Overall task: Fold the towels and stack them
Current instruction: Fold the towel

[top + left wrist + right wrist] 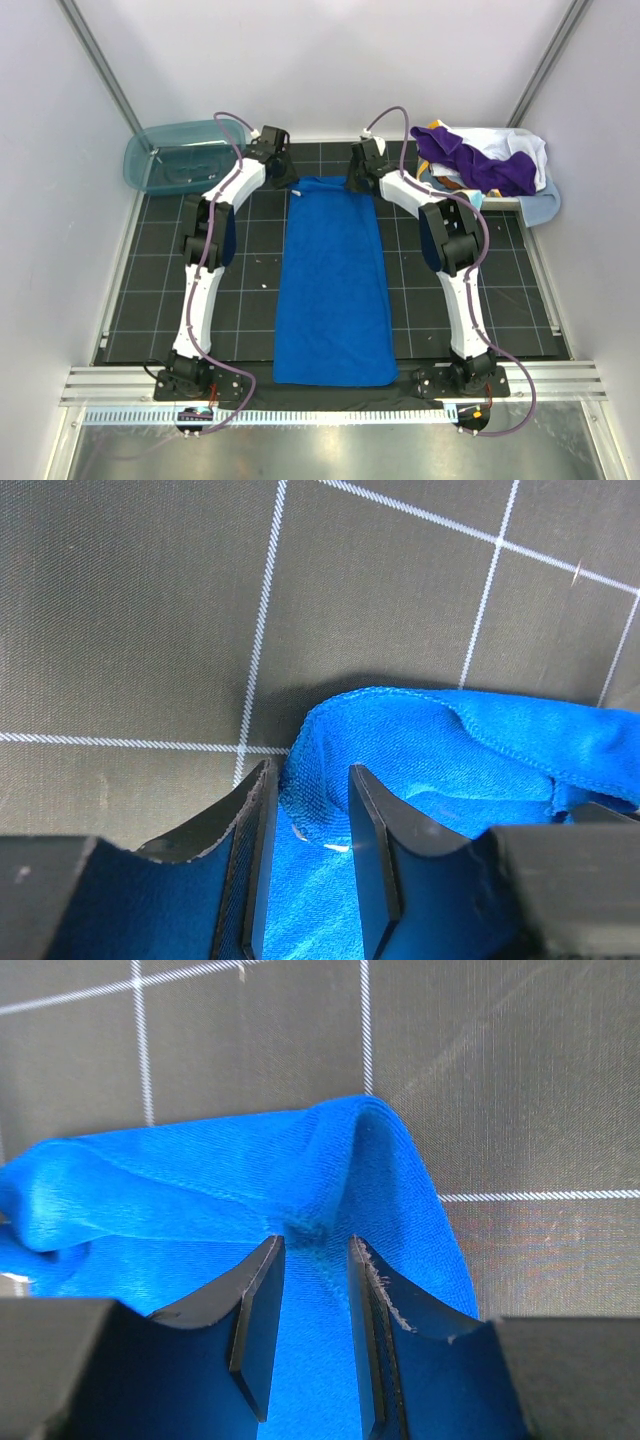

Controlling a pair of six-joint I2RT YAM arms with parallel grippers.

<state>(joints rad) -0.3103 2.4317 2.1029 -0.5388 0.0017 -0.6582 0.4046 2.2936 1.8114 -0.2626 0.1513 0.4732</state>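
A royal blue towel (335,290) lies flat, long and narrow, down the middle of the black grid mat (150,290). My left gripper (283,172) is at its far left corner. In the left wrist view the gripper (308,785) is closing on the bunched corner of the towel (470,750). My right gripper (357,178) is at the far right corner. In the right wrist view it (315,1252) is part open around a raised ridge of the towel (200,1190). More towels are heaped at the back right: a deep purple one (470,158), a white one (522,145), a light blue one (542,207).
A teal translucent tub (175,155) stands at the back left, close to my left arm. The white basket (500,200) under the towel heap is at the back right, beside my right arm. White walls enclose the mat on three sides.
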